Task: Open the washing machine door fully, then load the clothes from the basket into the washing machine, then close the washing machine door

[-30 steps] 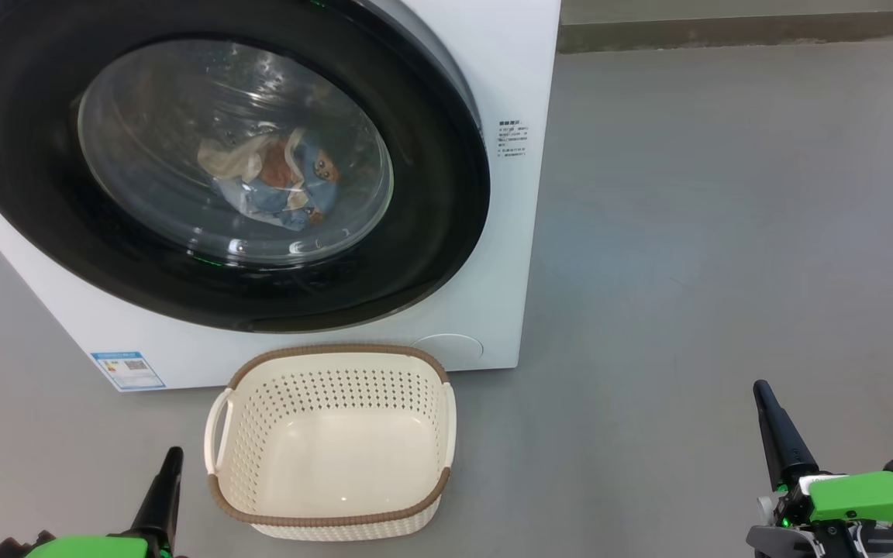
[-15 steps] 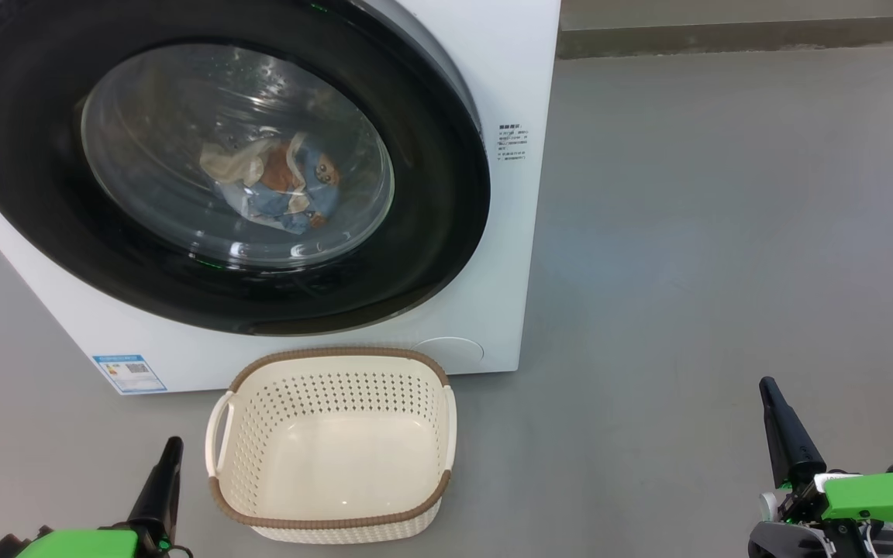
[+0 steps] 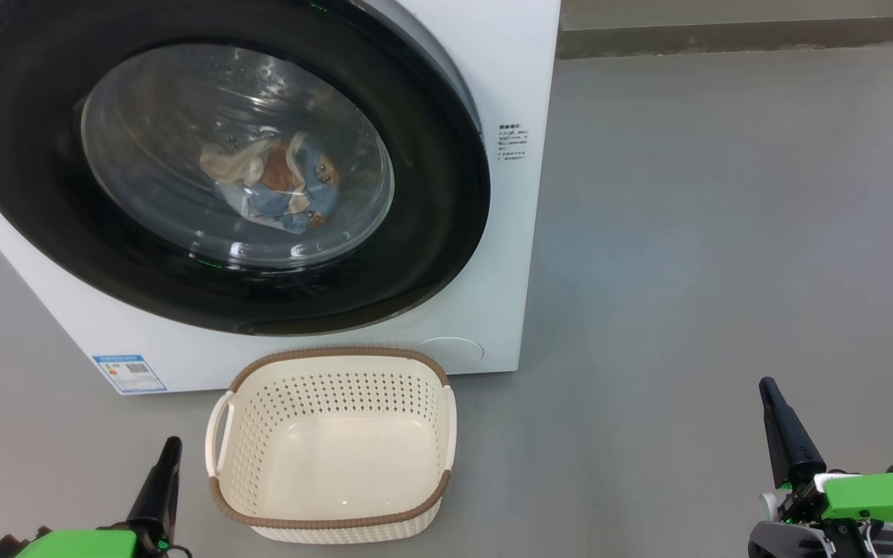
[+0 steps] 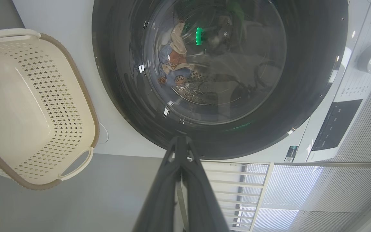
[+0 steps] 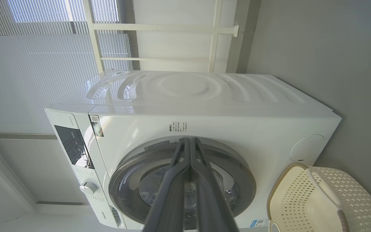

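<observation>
So, left end effector [image 3: 170, 453]: one of two, low at the left of the head view, its dark fingers pressed together on nothing, just left of the basket [image 3: 338, 353].
washing machine door [image 3: 431, 232]: one, shut flat against the one white washing machine [image 3: 516, 256], black rim around a clear window.
clothes [image 3: 284, 186]: one heap of blue and orange-brown fabric inside the machine, seen through the door; one bundle or two, I cannot tell.
basket: one, on the grey floor [image 3: 687, 271] just before the machine, under the door.
right end effector [image 3: 769, 397]: the second, low at the right, fingers together, gripping nothing, well apart from the basket.
change: since a second ago the head view has slid slightly down, a camera shift; nothing has moved, both end effectors stay closed.
</observation>
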Tool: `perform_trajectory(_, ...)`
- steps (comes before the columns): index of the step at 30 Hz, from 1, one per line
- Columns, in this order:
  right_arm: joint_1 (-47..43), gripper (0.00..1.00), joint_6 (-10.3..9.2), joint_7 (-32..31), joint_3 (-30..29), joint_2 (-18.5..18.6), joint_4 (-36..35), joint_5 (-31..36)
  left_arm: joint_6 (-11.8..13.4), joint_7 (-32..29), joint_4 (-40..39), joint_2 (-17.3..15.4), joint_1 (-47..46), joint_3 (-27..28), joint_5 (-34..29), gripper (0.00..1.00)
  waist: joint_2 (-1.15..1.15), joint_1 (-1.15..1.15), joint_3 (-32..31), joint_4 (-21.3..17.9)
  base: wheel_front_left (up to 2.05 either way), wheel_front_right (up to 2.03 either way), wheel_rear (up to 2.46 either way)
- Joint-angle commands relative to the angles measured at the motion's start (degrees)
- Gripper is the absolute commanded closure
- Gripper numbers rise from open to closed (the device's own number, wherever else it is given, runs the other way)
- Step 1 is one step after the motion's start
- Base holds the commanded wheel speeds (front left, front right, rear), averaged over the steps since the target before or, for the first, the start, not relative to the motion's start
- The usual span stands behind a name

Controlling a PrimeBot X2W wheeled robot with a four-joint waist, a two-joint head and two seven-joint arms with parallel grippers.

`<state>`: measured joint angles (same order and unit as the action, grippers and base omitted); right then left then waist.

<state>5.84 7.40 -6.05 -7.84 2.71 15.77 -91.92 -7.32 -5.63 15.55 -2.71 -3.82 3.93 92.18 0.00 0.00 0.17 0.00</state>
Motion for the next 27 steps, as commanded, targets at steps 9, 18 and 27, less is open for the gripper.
perform_trajectory(9,0.35,1.0,0.09,-0.47,1.28,0.17,-1.75,-0.22,-0.16,-0.41,-1.52,-0.6,-2.33,2.03,0.45,1.0,0.0,0.0,0.0,0.0,0.0,0.0,0.0)
perform_trajectory(18,0.35,1.0,0.09,-0.46,1.29,0.17,-1.75,-0.22,-0.16,-0.47,-1.52,-0.55,-2.33,2.11,0.38,1.0,0.0,0.0,0.0,0.0,0.0,0.0,0.0)
perform_trajectory(27,0.35,1.0,0.09,-0.46,1.29,0.17,-1.75,-0.23,-0.16,-0.51,-1.52,-0.51,-2.34,2.17,0.33,1.0,0.0,0.0,0.0,0.0,0.0,0.0,0.0)
